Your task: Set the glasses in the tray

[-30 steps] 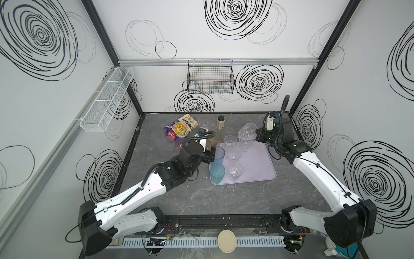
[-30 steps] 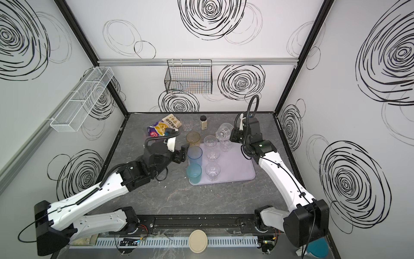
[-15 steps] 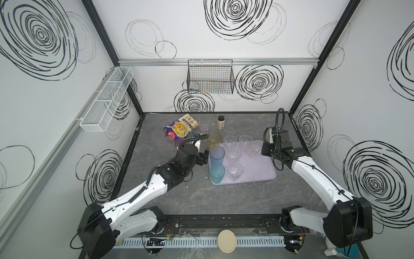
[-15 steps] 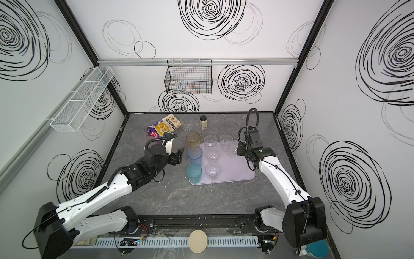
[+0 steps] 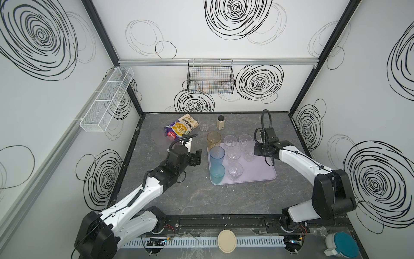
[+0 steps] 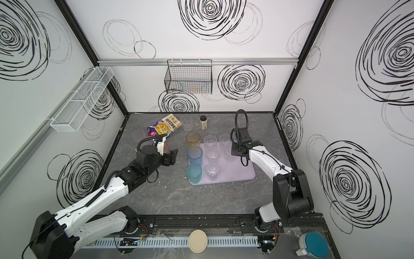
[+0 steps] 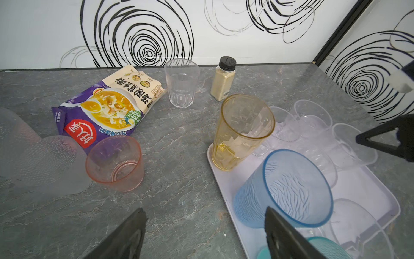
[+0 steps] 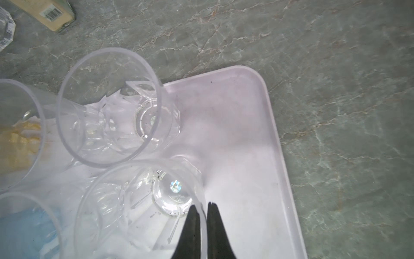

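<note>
Grey marbled tabletop (image 5: 201, 201), most items in its far half. Lavender tray (image 5: 257, 172) lies right of centre in both top views, flat, with bare floor along its right and near sides. Left gripper (image 7: 204, 209) hovers over bare table just beside the tray's left edge, fingers spread wide, nothing between them. Right gripper (image 8: 202, 205) points down over the tray's far right part, fingers pinched narrow on the rim wall of a clear glass (image 8: 143, 201), one finger inside the rim and one outside. That glass is upright, base down at the tray floor; whether it rests there I cannot tell. Snack packet (image 5: 181, 129) lies flat at far left, off the tray. Tall glasses line the tray's left edge, all upright: amber glass (image 5: 214, 140) on the far corner, blue glass (image 5: 216, 154) next, teal glass (image 5: 217, 172) nearest. Four other clear glasses (image 5: 234, 154) stand on the tray, packed close by the held one. Off the tray: frosted glass (image 7: 44, 161) left of the packet, posture unclear; pink glass (image 7: 115, 163) upright just beside it; clear tumbler (image 5: 203, 125) upright between packet and jar. Black-capped jar (image 5: 220, 122) upright by the back edge.
</note>
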